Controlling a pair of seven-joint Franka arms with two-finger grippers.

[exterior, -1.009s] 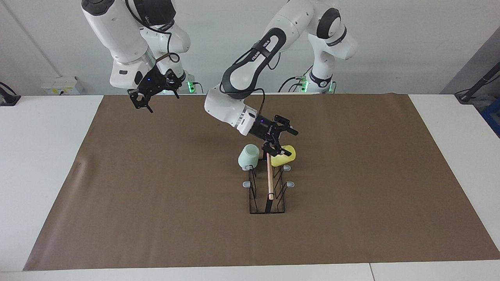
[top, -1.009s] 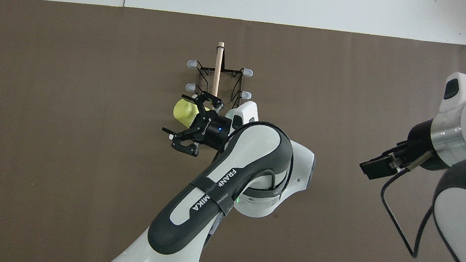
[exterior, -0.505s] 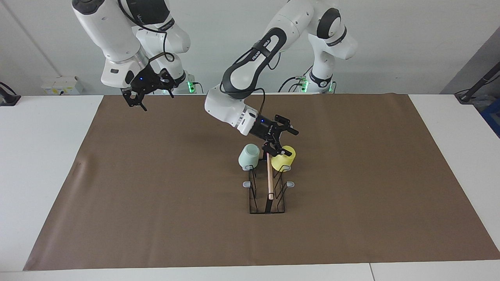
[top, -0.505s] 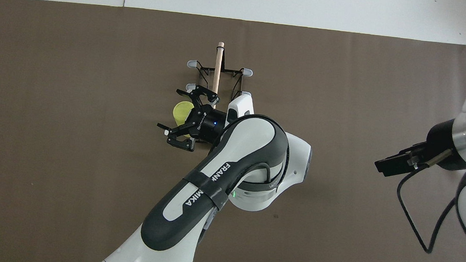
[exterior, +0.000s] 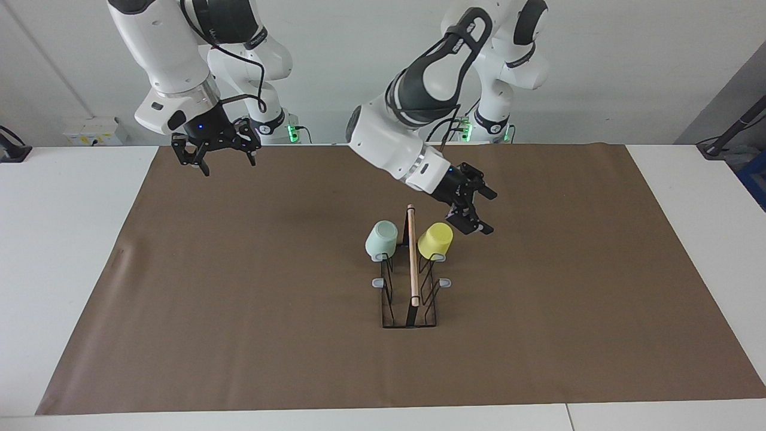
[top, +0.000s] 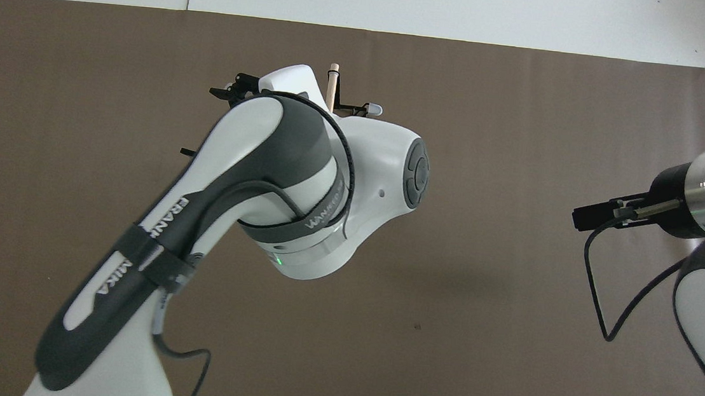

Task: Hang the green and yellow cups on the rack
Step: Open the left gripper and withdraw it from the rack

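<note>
Two small, handleless, tapered plastic cups, one pale mint green cup (exterior: 381,237) and one bright yellow cup (exterior: 435,239), are sitting mouth-down on the prongs of a black wire rack with a light wooden rod along its top (exterior: 412,272), which is standing near the middle of the brown paper-covered counter (exterior: 239,299). Each cup is tilting with its closed base pointing up and outward from the rod, so its long axis is running along its prong; the green one is hanging toward the right arm's end, the yellow toward the left arm's end, both on the prongs nearest the robots. The rod's long axis is running straight away from the robots. By their look the cups are light, stiff and smooth, likely a little slippery, so a pinch across the wall near the rim should be suiting them best. The left gripper (exterior: 471,206) is hovering just beside the yellow cup, fingers spread and holding nothing. The right gripper (exterior: 214,154) is waiting over the counter's edge nearest the robots, fingers also parted and empty. Both cups appear hung.
</note>
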